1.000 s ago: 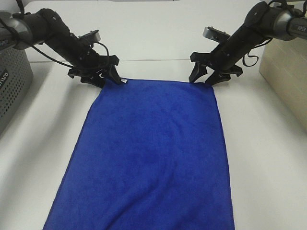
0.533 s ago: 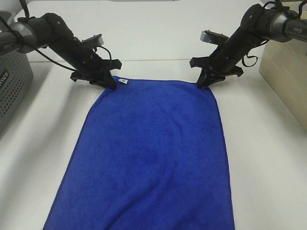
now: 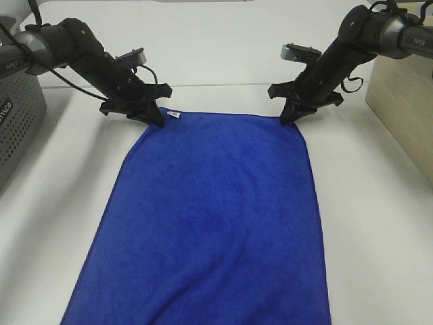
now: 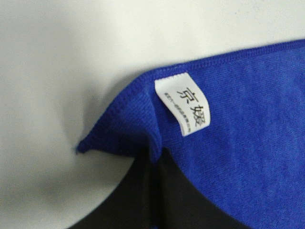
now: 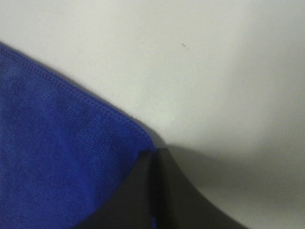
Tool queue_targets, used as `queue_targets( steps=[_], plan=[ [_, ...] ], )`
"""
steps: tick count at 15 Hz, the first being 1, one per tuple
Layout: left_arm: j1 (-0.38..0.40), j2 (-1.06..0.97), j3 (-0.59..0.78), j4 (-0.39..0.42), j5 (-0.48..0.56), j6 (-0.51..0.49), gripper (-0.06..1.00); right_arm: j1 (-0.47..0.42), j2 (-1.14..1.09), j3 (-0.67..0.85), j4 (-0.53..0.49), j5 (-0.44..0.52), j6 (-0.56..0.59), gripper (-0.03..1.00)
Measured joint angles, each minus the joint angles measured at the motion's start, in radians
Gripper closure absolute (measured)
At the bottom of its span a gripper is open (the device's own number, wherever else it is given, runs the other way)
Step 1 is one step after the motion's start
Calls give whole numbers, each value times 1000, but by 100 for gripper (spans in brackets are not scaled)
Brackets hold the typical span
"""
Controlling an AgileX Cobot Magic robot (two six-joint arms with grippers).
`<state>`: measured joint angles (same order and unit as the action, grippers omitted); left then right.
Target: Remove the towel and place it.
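Blue towel (image 3: 210, 223) spread on table (image 3: 379, 203); upper corners pinched by left tool (image 3: 157, 118) and right tool (image 3: 287, 118).

high cam looks down over most of towel (image 3: 210, 223); both wrist cams sit v. close on its far corners.

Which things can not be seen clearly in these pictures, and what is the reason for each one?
- Near edge of the towel: cut off by the bottom border of the high view.
- Small print on the white tag: too small and blurred in the left wrist view.
- Grey basket and beige box: cut by the side borders.
- Cloth inside the left pincer and right pincer: hidden by the shut fingers.
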<state>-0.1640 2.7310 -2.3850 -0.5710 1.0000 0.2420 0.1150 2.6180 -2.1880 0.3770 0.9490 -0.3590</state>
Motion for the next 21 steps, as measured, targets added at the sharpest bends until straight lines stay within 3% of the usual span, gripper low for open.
queue_targets(
  steps=[3,5,8,9,11,17,21],
  plan=[
    [-2,25,-95,57,-8,0,94,3,-12,2,-55,-98,-128,95],
    [-2,25,-118,69,-14,0,94,3,-9,-8,-63,-110,-158,95],
    [-3,25,-148,99,-76,0,94,3,9,-46,-87,-184,-229,95],
    [-3,25,-148,114,-132,-1,94,3,14,-72,-86,-264,-261,95],
    [-3,25,-148,117,-181,-1,94,3,14,-82,-86,-326,-284,95],
    [-5,25,-148,133,-328,19,94,7,14,-82,-2,-526,-357,95],
    [-5,25,-148,153,-389,41,94,10,42,-82,42,-591,-382,95]
  ],
)
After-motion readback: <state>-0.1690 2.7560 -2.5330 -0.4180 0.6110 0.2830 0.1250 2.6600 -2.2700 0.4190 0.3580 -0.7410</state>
